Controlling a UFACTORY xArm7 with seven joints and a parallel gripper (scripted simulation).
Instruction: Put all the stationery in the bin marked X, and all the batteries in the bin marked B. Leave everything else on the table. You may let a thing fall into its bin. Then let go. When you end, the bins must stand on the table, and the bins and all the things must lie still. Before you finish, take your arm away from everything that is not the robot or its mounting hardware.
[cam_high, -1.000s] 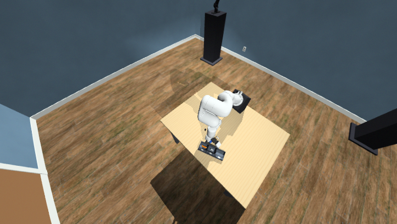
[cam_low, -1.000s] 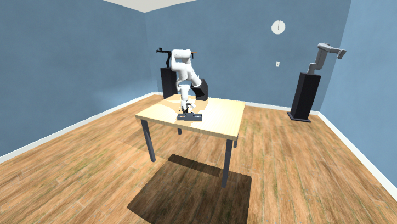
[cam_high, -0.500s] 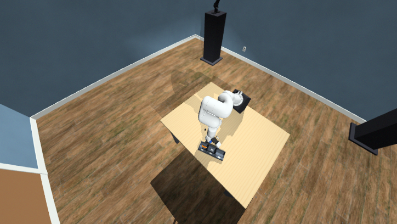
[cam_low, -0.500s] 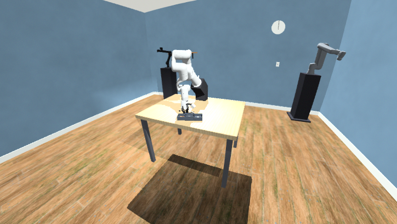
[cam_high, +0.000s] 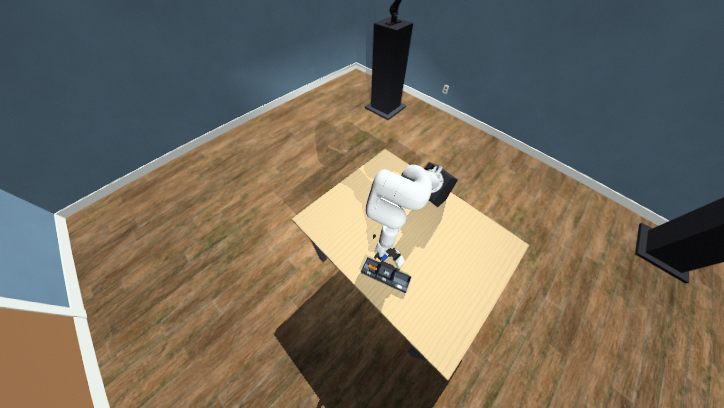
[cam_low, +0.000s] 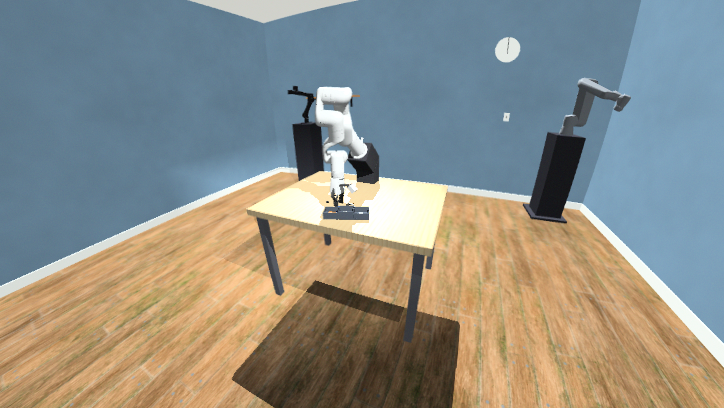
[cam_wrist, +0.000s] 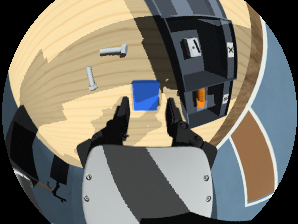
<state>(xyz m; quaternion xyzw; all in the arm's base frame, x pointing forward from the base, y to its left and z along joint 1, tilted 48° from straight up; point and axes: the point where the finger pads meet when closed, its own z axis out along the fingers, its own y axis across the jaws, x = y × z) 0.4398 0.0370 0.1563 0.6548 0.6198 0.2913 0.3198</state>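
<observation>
My gripper (cam_wrist: 147, 105) (cam_low: 337, 201) is partly open, low over the table. A blue block (cam_wrist: 146, 95) (cam_high: 384, 256) is between and just beyond the fingertips in the wrist view, with a gap on each side. A row of dark bins (cam_low: 346, 216) stands beside it on the table. In the wrist view an orange thing (cam_wrist: 201, 97) lies in the nearest bin, whose label I cannot read surely. A white and black thing (cam_wrist: 193, 47) lies in the bin whose label looks like X. The far bin's inside is largely cut off there.
Two grey bolts, one longer (cam_wrist: 113, 51) and one shorter (cam_wrist: 90, 78), lie on the wooden table (cam_high: 471, 263) left of the blue block in the wrist view. A small dark thing (cam_high: 374, 236) (cam_low: 327, 202) lies near the arm. The bins stand near the table's edge.
</observation>
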